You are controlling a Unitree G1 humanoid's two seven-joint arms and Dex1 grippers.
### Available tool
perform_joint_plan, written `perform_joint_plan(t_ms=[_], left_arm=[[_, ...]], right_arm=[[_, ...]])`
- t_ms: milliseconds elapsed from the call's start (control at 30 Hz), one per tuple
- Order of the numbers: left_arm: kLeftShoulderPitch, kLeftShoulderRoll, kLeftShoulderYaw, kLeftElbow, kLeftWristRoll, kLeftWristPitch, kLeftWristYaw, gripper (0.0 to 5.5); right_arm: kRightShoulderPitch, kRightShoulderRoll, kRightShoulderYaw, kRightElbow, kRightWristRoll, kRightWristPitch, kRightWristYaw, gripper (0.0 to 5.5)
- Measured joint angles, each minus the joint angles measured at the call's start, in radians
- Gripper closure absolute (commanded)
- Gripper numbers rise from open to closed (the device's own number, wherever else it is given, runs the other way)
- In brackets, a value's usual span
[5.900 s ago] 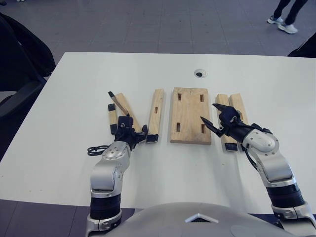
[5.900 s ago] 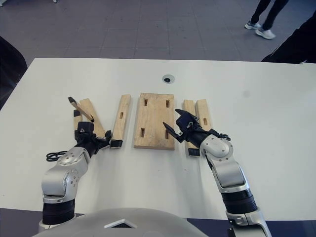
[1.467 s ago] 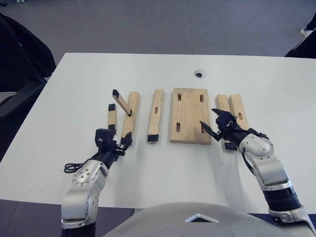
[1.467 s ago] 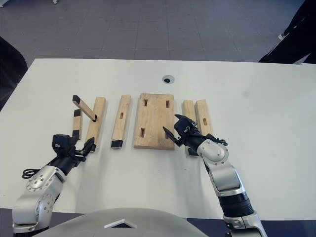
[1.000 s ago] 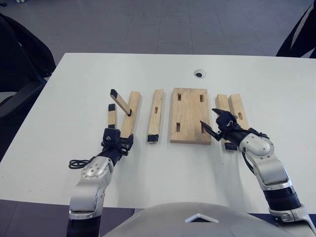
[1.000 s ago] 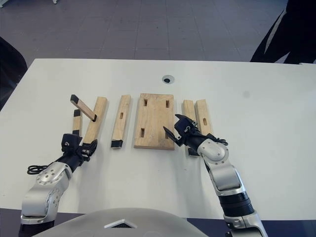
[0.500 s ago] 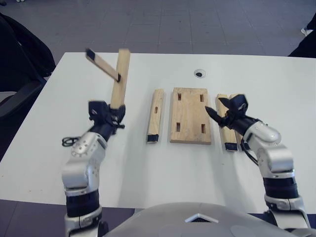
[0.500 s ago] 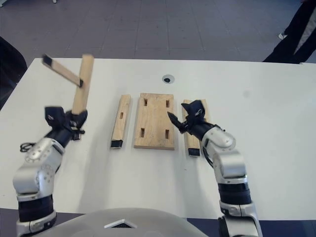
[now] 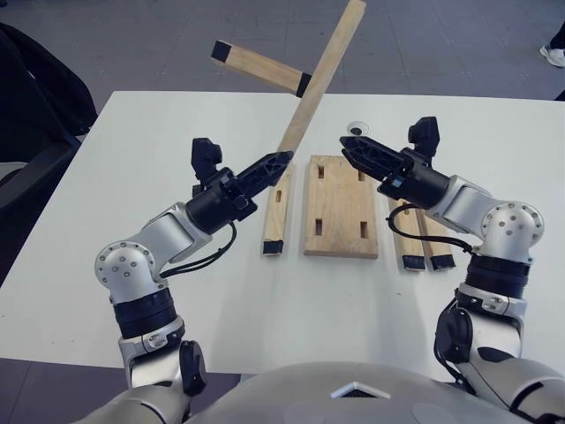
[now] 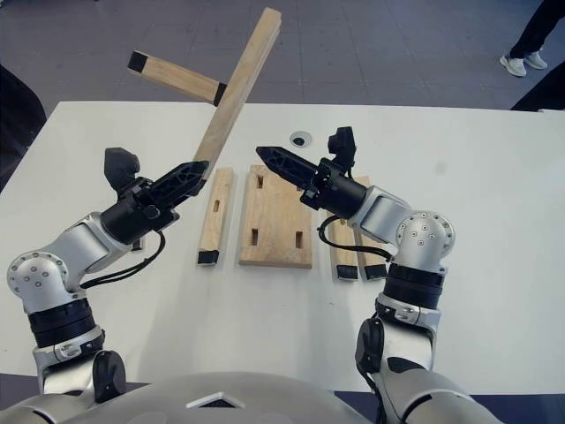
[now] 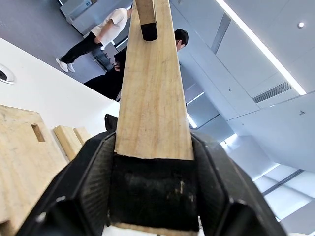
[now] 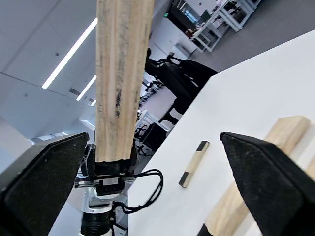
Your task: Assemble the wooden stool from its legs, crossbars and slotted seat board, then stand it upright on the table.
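The long pale wooden stool leg (image 9: 314, 84), with a black-tipped wooden crossbar (image 9: 260, 66) plugged through it, is held in the air and slants up and away over the white worktop (image 9: 132, 159). From the head cameras, the left gripper (image 9: 275, 162) has its jaws clamped on the leg's black-capped lower end. The right gripper (image 9: 351, 148) hangs just beside it, above the far edge of the flat rectangular slotted seat board (image 9: 340, 205), which lies on the worktop. A second slotted leg (image 9: 276, 208) lies between the left arm and the board. Two more black-capped legs (image 9: 413, 238) lie side by side to the board's right, partly covered by the right arm, and a round cable hole (image 10: 302, 139) sits beyond. The left wrist camera shows the jaws tight on either side of the capped end. The right wrist camera shows its own dark fingers (image 12: 44, 172) set wide apart with nothing between them, the raised leg beyond, and a short black-tipped wooden crossbar (image 12: 193, 170) lying on the worktop.
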Motion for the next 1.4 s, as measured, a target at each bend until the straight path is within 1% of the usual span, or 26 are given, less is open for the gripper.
perform_joint_plan(t_ms=[67, 167, 400, 567, 667, 800, 833, 933, 1033, 1233, 1400], left_arm=[[-0.001, 0.002, -0.030, 0.000, -0.054, -0.003, 0.033, 3.42], [-0.001, 0.012, -0.077, -0.005, -0.108, -0.013, 0.073, 3.42], [0.006, 0.060, -0.142, -0.011, -0.134, -0.041, 0.086, 3.42], [0.016, 0.092, -0.172, -0.022, -0.134, -0.043, 0.076, 3.42], [0.020, 0.107, -0.186, -0.024, -0.135, -0.047, 0.061, 3.42], [0.020, 0.131, -0.186, -0.023, -0.135, -0.060, 0.044, 3.42], [0.020, 0.137, -0.188, -0.020, -0.135, -0.060, 0.039, 3.42], [0.020, 0.164, -0.189, -0.014, -0.134, -0.060, 0.016, 3.42], [0.019, 0.181, -0.194, -0.014, -0.131, -0.061, -0.007, 3.42], [0.019, 0.214, -0.208, -0.018, -0.100, -0.069, -0.075, 3.42], [0.019, 0.257, -0.214, -0.012, -0.051, -0.061, -0.168, 3.42]], right_arm=[[-0.018, 0.006, -0.019, 0.038, 0.042, 0.013, -0.015, 0.54], [-0.024, 0.010, -0.017, 0.055, 0.076, 0.016, -0.032, 0.54], [-0.052, 0.028, 0.014, 0.058, 0.110, 0.013, -0.042, 0.54], [-0.061, 0.033, 0.020, 0.069, 0.127, 0.011, -0.069, 1.37], [-0.061, 0.032, 0.025, 0.075, 0.130, 0.012, -0.072, 2.08], [-0.061, 0.012, 0.038, 0.075, 0.132, 0.019, -0.058, 2.72], [-0.061, 0.005, 0.041, 0.075, 0.136, 0.021, -0.053, 2.98], [-0.061, -0.002, 0.042, 0.075, 0.148, 0.028, -0.043, 3.42], [-0.060, -0.003, 0.043, 0.076, 0.163, 0.033, -0.044, 3.42], [-0.057, 0.008, 0.042, 0.075, 0.233, 0.038, -0.107, 3.45], [-0.038, 0.009, 0.051, 0.059, 0.279, 0.047, -0.145, 3.47]])
